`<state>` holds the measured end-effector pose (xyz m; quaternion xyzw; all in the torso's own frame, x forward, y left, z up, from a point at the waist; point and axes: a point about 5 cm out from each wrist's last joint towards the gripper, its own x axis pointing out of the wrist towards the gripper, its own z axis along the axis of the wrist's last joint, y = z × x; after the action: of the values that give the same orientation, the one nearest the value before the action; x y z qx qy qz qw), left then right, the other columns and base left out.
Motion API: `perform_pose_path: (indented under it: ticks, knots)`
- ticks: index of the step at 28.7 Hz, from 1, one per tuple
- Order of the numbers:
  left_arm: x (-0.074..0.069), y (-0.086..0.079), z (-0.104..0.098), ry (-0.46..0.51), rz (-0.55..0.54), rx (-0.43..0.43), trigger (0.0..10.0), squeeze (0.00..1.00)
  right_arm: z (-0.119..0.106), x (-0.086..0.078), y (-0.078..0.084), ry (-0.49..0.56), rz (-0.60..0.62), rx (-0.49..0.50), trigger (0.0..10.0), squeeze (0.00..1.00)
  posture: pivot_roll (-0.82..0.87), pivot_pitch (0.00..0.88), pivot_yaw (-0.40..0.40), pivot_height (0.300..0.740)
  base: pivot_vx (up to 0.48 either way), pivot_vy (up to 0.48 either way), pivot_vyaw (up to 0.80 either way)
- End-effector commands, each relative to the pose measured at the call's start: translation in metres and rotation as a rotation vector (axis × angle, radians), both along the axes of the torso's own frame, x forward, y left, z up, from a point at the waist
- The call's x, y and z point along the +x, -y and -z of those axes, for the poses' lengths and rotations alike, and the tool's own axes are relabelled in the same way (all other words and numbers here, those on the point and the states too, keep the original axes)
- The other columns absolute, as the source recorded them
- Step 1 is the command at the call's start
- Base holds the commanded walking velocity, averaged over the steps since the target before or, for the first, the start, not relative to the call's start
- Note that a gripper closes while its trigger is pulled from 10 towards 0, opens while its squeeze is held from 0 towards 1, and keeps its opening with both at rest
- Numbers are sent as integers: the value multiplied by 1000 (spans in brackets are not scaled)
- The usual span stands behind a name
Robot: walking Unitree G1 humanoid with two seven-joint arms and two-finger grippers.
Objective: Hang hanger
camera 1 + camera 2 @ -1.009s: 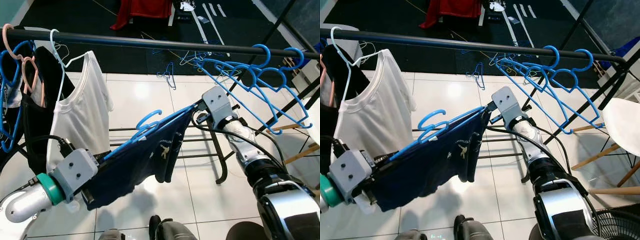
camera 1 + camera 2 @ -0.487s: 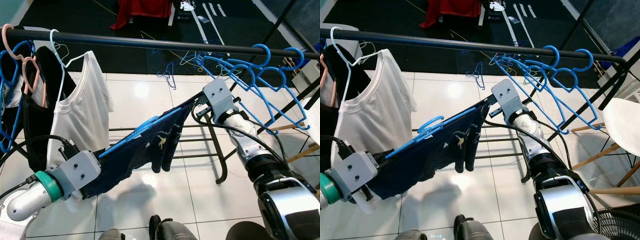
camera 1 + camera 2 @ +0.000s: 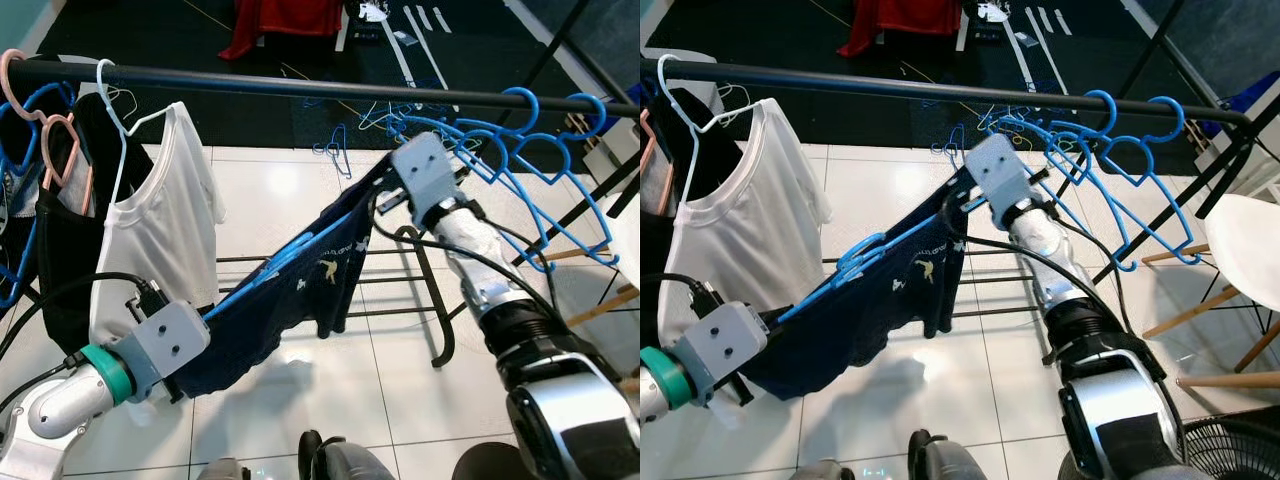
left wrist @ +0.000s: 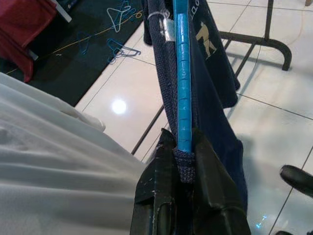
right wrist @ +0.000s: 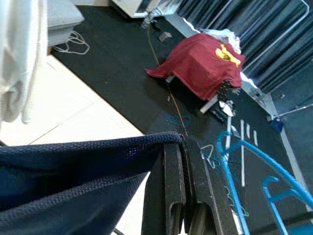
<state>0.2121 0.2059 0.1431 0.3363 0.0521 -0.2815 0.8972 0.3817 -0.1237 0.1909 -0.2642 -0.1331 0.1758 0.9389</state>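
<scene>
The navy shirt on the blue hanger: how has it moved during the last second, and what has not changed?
The right end effector has lifted its end of the navy shirt up toward the black rail, so the blue hanger slopes more steeply. The left end effector dropped slightly and remains clamped on the hanger. The white shirt and the empty blue hangers stayed in place.

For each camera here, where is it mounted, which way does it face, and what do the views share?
Eye views: head, looking down at the rail; both arms show.
Left wrist: along left gripper, shut on blue hanger and navy shirt.
Right wrist: along right gripper, pinching the shirt.
Shared: the shirt, and red garment on the floor.
</scene>
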Motion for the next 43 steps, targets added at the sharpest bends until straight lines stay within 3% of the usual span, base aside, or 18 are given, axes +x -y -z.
perform_pose_path:
  ticks: [1,6,9,11,15,20,21,24,25,27,28,30,31,32,34,43]
  knots:
    - [0,-1,6,-47,-38,-41,10000,0,13,-5,-6,-34,-4,-1,0,0,115,60,-53,740,0,0,0]
    - [7,2,3,-43,-142,-148,10000,0,27,-12,-14,-87,-20,16,0,0,115,59,-54,740,0,0,0]
    - [14,4,0,-43,-253,-253,10000,0,43,-19,-5,-141,24,7,0,0,111,60,-50,740,0,0,0]
    - [14,4,0,-43,-253,-253,10000,0,43,-19,-5,-141,24,7,0,0,111,60,-50,740,0,0,0]
    - [18,7,-7,-25,-292,-332,10000,0,53,-21,12,-172,92,4,0,0,109,59,-40,740,0,0,0]
    - [19,9,-10,-19,-296,-366,10000,0,53,-20,12,-177,98,18,0,0,107,58,-38,740,0,0,0]
    - [21,15,-15,-10,-288,-409,10000,0,54,-22,3,-187,70,45,0,0,108,58,-36,740,0,0,0]
    - [21,15,-15,-10,-288,-409,10000,0,54,-22,3,-187,70,45,0,0,108,58,-36,740,0,0,0]
    - [23,20,-19,-2,-273,-443,10000,0,56,-24,-10,-200,34,72,0,0,109,59,-34,740,0,0,0]
    - [23,20,-19,-2,-273,-443,10000,0,56,-24,-10,-200,34,72,0,0,109,59,-34,740,0,0,0]
    - [20,40,-27,-5,-170,-516,10000,0,52,-27,-49,-252,-72,212,0,0,108,61,-31,740,0,0,0]
    - [20,40,-27,-5,-170,-516,10000,0,52,-27,-49,-252,-72,212,0,0,108,61,-31,740,0,0,0]
    - [17,50,-31,-9,-112,-546,10000,0,49,-28,-65,-267,-118,260,0,0,109,61,-32,740,0,0,0]
    - [17,50,-31,-9,-112,-546,10000,0,49,-28,-65,-267,-118,260,0,0,109,61,-32,740,0,0,0]
    - [14,66,-37,-14,-36,-600,10000,0,44,-31,-87,-286,-195,290,0,0,109,65,-40,740,0,0,0]
    - [14,80,-41,-19,-14,-647,10000,0,39,-34,-103,-287,-263,284,0,0,106,73,-48,740,0,0,0]
